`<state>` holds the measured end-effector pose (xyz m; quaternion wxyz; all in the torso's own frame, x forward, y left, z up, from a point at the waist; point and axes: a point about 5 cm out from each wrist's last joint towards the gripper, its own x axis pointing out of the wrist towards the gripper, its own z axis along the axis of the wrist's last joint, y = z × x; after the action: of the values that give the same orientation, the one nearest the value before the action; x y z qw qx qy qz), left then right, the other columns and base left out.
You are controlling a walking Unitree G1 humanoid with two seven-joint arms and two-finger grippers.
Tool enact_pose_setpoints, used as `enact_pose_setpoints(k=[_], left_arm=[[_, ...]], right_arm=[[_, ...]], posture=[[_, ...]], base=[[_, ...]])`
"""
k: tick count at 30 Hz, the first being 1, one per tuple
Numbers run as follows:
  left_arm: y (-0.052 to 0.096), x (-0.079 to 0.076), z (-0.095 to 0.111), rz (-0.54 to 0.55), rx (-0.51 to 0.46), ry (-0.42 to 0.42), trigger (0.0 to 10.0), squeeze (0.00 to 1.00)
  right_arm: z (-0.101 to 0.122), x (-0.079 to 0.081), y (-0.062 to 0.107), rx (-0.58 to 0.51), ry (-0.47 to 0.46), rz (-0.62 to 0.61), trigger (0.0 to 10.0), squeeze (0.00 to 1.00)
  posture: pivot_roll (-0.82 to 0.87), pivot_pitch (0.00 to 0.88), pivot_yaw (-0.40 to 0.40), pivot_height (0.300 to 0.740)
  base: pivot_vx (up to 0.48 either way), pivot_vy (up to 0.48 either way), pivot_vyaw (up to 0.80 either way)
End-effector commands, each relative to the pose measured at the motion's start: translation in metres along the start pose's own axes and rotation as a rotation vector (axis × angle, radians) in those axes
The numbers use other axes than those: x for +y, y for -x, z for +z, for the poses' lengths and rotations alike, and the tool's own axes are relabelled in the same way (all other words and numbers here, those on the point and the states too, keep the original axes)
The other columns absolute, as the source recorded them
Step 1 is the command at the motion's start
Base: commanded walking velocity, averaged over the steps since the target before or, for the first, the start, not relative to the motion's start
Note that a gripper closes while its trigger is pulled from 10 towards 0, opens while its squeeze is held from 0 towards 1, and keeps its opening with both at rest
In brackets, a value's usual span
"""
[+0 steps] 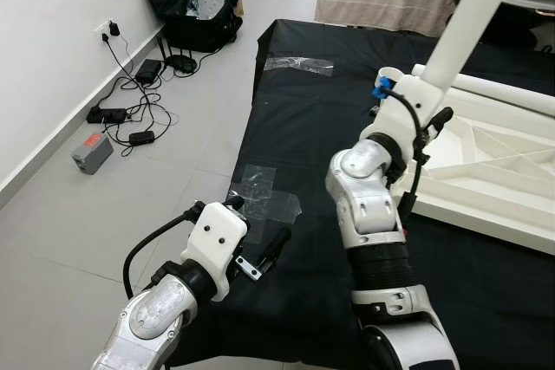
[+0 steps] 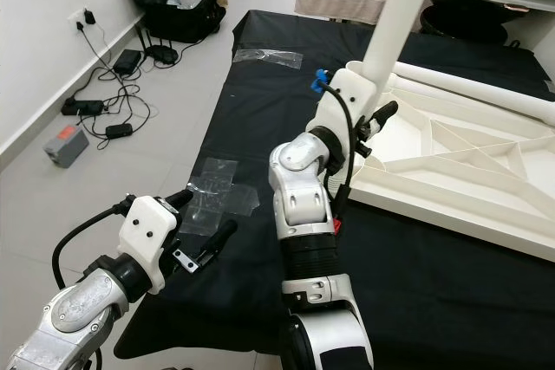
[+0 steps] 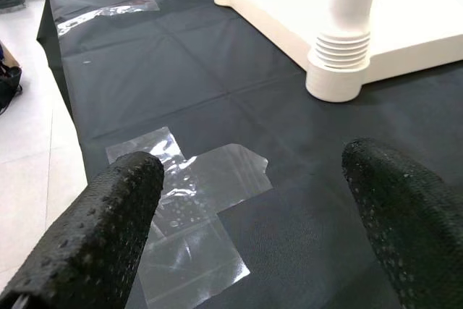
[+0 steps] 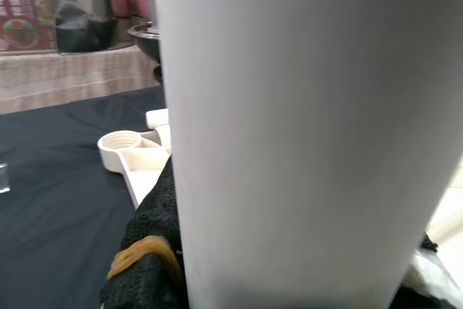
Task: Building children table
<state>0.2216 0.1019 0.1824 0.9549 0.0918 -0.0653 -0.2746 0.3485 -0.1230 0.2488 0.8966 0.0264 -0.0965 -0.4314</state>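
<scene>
On the black mat (image 1: 312,110), the white tabletop (image 2: 460,162) lies underside up, with one white leg (image 1: 473,19) standing in its near corner socket and the right gripper (image 2: 375,127) clenched around it, seemingly screwing it in. Another leg (image 2: 468,84) lies flat along the far edge, and an empty socket (image 4: 121,144) waits beyond, so I'd judge assembly is barely begun. Nearer, the left gripper (image 3: 253,208) hovers released over taped plastic patches (image 1: 264,197). Off the mat, cables (image 1: 130,101) and a black bag (image 1: 186,6) clutter the tiled floor (image 1: 104,205).
</scene>
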Motion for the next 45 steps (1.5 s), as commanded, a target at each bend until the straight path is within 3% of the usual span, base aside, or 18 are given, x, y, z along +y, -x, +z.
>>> enact_pose_setpoints(k=[1,6,9,17,25,26,30,36,44,45], left_arm=[[0.001,0.000,-0.004,-0.003,0.018,-0.006,10.0,0.00],[0.001,0.000,-0.004,0.000,0.017,-0.006,10.0,0.00],[0.000,-0.001,-0.004,-0.001,0.016,-0.005,10.0,0.00],[0.000,-0.001,-0.005,-0.001,0.017,-0.007,10.0,0.00],[-0.001,0.000,-0.005,0.002,0.012,-0.008,10.0,0.00],[-0.002,0.000,-0.006,0.000,0.011,-0.009,10.0,0.00],[-0.003,-0.001,-0.006,-0.001,0.010,-0.005,10.0,0.00],[-0.004,-0.003,-0.007,-0.006,0.007,-0.001,10.0,0.00],[-0.004,-0.003,-0.007,-0.007,0.004,-0.004,10.0,0.00],[-0.004,-0.003,-0.007,-0.008,0.005,-0.004,10.0,0.00]], right_arm=[[-0.046,-0.012,0.006,0.194,0.131,-0.079,10.0,0.00],[-0.054,-0.013,0.011,0.279,0.145,-0.117,10.0,0.00],[-0.058,-0.012,0.013,0.341,0.103,-0.124,10.0,0.00],[-0.049,-0.009,0.014,0.355,0.064,-0.117,10.0,0.00],[-0.005,-0.003,0.005,0.159,-0.048,-0.069,10.0,0.00],[0.016,-0.001,0.003,0.080,-0.089,-0.055,10.0,0.00],[0.041,-0.001,0.001,-0.033,-0.173,-0.012,10.0,0.00],[0.055,0.002,0.000,-0.099,-0.259,0.108,10.0,0.00],[0.064,-0.003,-0.003,-0.181,-0.266,0.160,10.0,0.00],[0.061,0.001,-0.003,-0.130,-0.283,0.213,10.0,0.00]], posture=[[0.09,0.198,-0.076,0.740],[0.09,0.197,-0.079,0.740],[0.09,0.196,-0.079,0.740],[0.09,0.193,-0.081,0.740],[0.09,0.186,-0.079,0.740],[0.09,0.176,-0.076,0.740],[0.08,0.167,-0.074,0.740],[0.08,0.157,-0.073,0.740],[0.08,0.150,-0.071,0.740],[0.08,0.149,-0.071,0.740]], base=[[0.000,0.000,0.00],[0.000,0.000,0.00],[0.000,0.000,0.00],[0.000,0.000,0.00],[0.000,0.000,0.00],[0.000,0.000,0.00],[0.000,0.000,0.00],[0.000,0.000,0.00],[0.000,0.000,0.00],[0.000,0.000,0.00]])
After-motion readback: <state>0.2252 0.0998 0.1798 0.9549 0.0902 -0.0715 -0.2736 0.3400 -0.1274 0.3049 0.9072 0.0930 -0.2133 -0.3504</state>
